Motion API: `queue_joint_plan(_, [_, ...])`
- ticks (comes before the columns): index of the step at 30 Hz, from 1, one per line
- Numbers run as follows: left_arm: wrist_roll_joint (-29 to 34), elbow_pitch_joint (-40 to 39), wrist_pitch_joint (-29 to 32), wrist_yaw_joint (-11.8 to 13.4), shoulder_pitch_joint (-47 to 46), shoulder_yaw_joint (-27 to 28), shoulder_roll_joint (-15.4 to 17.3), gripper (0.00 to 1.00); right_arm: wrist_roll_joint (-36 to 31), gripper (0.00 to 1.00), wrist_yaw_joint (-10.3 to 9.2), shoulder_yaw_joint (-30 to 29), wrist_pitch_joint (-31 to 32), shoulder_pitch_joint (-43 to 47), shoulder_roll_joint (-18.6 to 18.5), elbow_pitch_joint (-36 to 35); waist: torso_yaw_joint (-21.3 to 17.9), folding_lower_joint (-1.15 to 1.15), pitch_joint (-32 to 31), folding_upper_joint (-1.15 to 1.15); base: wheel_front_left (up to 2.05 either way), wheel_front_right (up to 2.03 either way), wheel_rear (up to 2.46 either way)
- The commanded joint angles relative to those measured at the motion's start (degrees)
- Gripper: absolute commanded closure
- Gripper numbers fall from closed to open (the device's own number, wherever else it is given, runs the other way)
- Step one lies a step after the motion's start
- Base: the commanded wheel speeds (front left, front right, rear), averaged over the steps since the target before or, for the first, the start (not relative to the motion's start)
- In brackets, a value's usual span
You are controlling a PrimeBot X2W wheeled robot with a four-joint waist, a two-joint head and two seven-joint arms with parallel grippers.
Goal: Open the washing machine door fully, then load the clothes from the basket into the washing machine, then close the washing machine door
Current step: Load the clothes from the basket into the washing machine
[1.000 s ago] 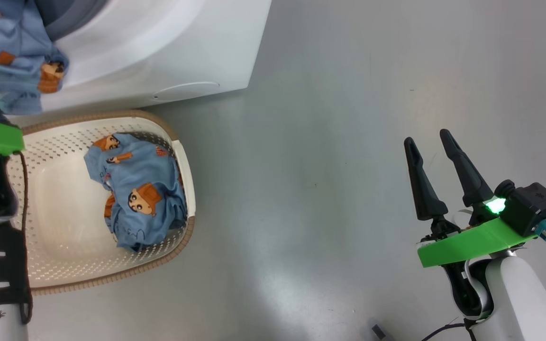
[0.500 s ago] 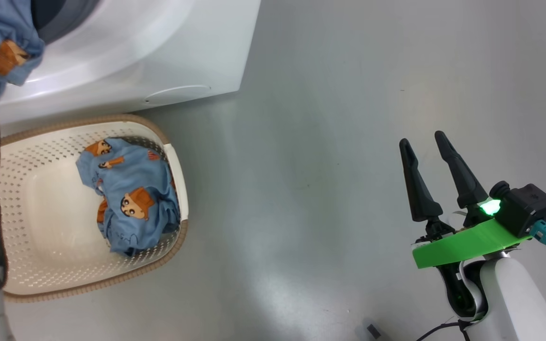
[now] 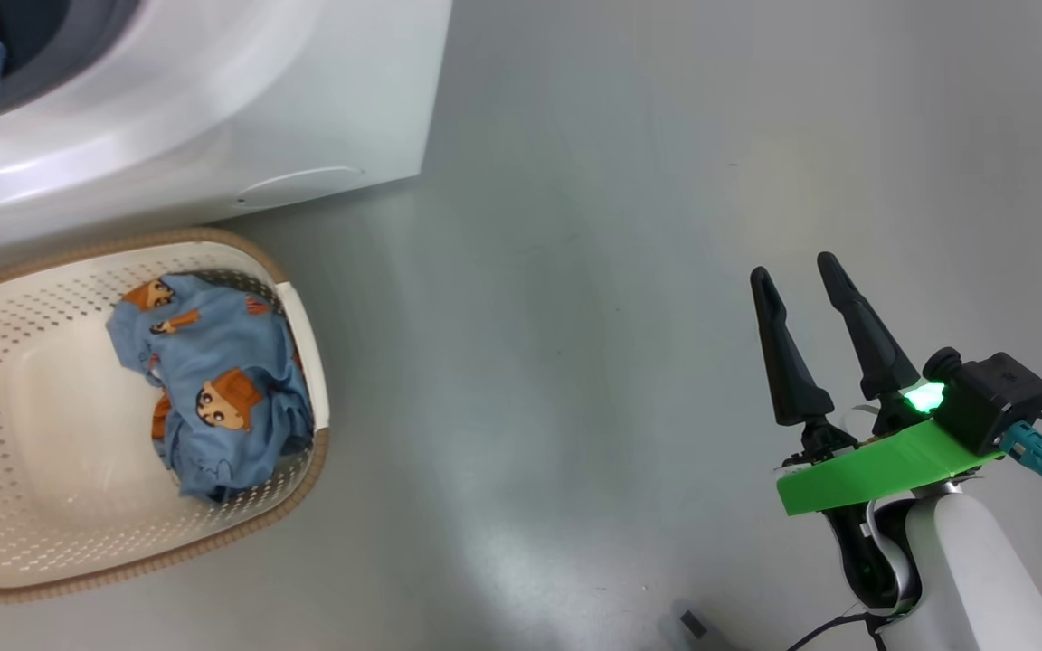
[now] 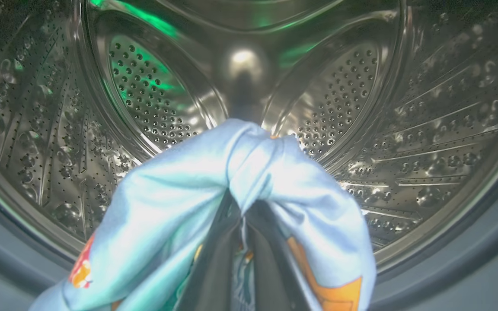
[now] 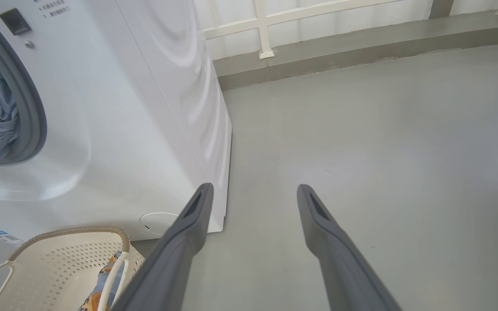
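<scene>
Your left gripper (image 4: 242,242) is clenching its jaws on a blue garment (image 4: 175,203) at the drum (image 4: 154,95) mouth. Be carrying it deeper before releasing, clearing the gasket (image 4: 461,276). More clothes (image 3: 213,380) are lying in the basket (image 3: 306,312); the right gripper (image 3: 792,271) is hanging with jaws released.

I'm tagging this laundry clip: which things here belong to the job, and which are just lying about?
Job: washing machine, lifted garment, basket, second garment inside it.
Lying about: small dark object, white railing.
</scene>
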Motion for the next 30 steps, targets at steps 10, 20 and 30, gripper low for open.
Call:
queue_joint_plan(10, [4.7, 7.8, -0.3, -0.2, -9.9, -2.0, 6.9, 1.0, 0.8, 0.0, 0.08, 2.7, -0.3, 1.4, 0.6, -0.9, -2.5, 0.0, 0.6, 0.0, 0.0, 0.0, 0.0])
queue_joint_plan(20, [9.5, 8.4, -0.3, 0.1, -11.0, 1.0, 7.2, 0.97, 1.1, 0.0, 0.08, 2.9, -0.3, 1.4, 1.2, -0.8, -4.2, 0.0, 1.2, 0.0, 0.0, 0.0, 0.0])
queue_joint_plan(30, [10.7, 24.5, -0.3, -0.1, -13.6, -2.9, 7.6, 0.0, 1.1, 0.0, 0.08, 2.6, -0.3, 1.2, 1.5, -0.6, -3.6, 0.0, 1.1, 0.0, 0.0, 0.0, 0.0])
